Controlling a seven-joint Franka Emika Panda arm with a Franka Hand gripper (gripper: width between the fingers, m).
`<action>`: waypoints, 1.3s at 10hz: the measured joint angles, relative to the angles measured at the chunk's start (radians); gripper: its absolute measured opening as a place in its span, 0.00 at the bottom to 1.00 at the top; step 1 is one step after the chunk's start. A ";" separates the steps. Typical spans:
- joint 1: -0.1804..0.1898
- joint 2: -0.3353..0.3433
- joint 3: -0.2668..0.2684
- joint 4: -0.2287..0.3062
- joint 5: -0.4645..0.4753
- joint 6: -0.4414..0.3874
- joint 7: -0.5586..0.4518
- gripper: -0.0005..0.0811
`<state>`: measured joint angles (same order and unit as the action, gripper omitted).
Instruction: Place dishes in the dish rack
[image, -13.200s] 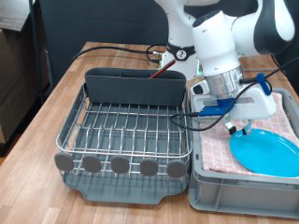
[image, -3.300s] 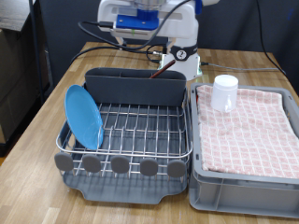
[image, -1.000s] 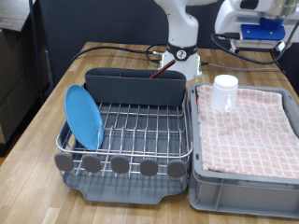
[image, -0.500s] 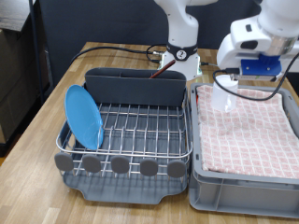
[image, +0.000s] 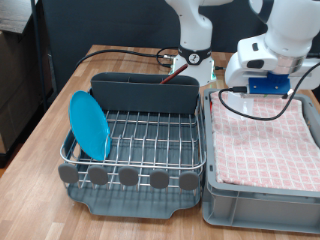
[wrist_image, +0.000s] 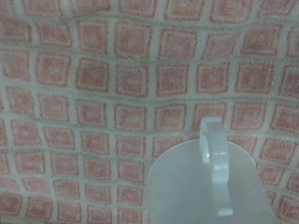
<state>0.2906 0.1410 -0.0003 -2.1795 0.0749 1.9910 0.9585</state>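
On the exterior view's right, the arm hangs low over the far end of the crate (image: 215, 190), its white hand and blue wrist block sitting just above the pink checked cloth (image: 262, 140); the gripper (image: 247, 97) is mostly hidden behind the hand, but the jaws stand wide open. Cup is only partly visible in the exterior view, blocked by the hand. Wrist view shows the white cup (wrist_image: 207, 187) right below the camera, standing on the checked cloth (wrist_image: 103, 84), with its handle pointing toward the frame centre; no fingers show in that view. Blue plate (image: 90, 124) stands on edge in the rack (image: 140, 140), at the exterior view's left side of the wire grid, leaning slightly. Dark grey caddy (image: 145, 92) sits along the rack's far side. Round grey tabs (image: 128, 176) line the near edge, drain tray (image: 130, 203) poking out below. Rack and crate sit side by side on a wooden table (image: 45, 130), touching or nearly so. Black cables (image: 120, 52) trail across the table behind the caddy. Spoon not seen in either view.
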 joint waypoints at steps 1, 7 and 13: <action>-0.001 0.000 -0.006 -0.022 0.001 0.023 -0.002 0.99; -0.001 0.000 -0.023 -0.126 0.000 0.146 -0.011 0.99; -0.001 0.003 -0.037 -0.185 0.037 0.232 -0.038 0.99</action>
<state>0.2898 0.1441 -0.0378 -2.3643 0.1116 2.2227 0.9204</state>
